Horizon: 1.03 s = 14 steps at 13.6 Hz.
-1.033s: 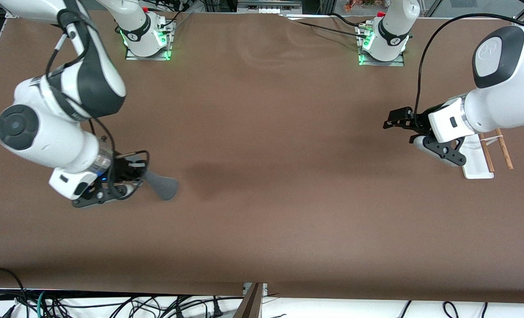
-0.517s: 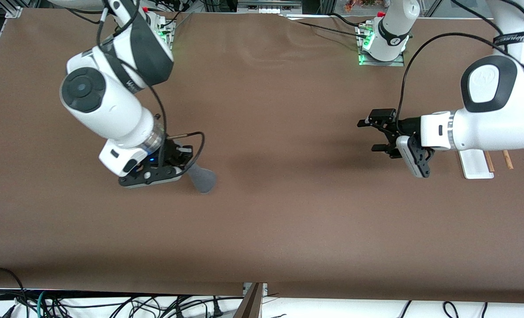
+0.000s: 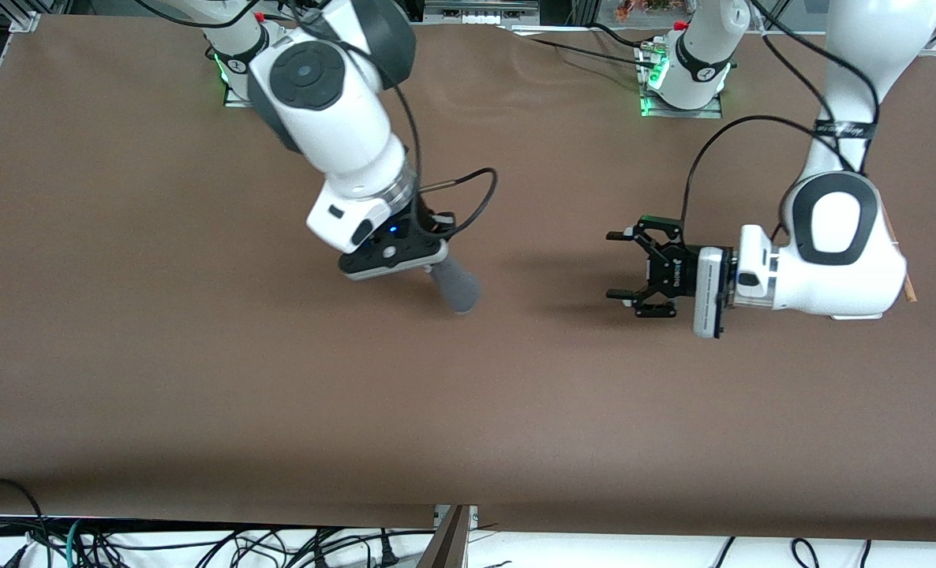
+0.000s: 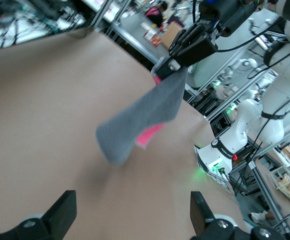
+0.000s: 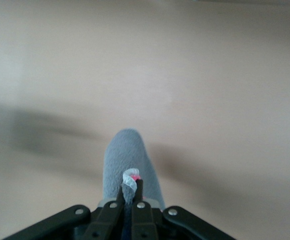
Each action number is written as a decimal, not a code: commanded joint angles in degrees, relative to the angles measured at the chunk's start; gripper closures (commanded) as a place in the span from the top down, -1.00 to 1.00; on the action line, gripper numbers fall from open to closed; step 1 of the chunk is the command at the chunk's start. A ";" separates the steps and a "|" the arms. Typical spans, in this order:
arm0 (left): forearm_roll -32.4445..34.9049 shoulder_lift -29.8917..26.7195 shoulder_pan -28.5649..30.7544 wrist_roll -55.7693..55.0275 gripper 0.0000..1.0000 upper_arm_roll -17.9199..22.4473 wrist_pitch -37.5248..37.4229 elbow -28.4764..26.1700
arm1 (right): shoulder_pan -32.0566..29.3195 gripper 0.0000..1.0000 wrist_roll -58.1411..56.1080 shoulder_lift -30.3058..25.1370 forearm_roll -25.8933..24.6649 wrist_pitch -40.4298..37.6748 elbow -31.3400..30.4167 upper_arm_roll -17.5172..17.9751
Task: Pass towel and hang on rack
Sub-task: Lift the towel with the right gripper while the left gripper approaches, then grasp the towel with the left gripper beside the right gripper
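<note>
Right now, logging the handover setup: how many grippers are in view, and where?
2. The right gripper, shut on the towel, is over the table's middle. The left gripper, open, is over the table toward the left arm's end, facing the towel.

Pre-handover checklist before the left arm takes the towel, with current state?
1. Right claw shut on the towel: ok, cloth pinched at one end and hanging free above the table.
2. Left claw open to receive: ok, fingers spread wide and facing the towel.
3. Gap between the two claws: not ok, they are well apart over mid-table.
4. Free towel for the left claw to pinch: ok, the left wrist view shows a loose end below the right claw.
5. Rack free for hanging: cannot tell, the left arm covers nearly all of it.
</note>
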 commanded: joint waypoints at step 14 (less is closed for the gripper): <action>-17.13 5.83 -5.44 45.96 1.00 -0.13 -7.11 -11.91 | 10.77 -1.00 10.25 4.23 -0.26 9.57 1.68 -0.83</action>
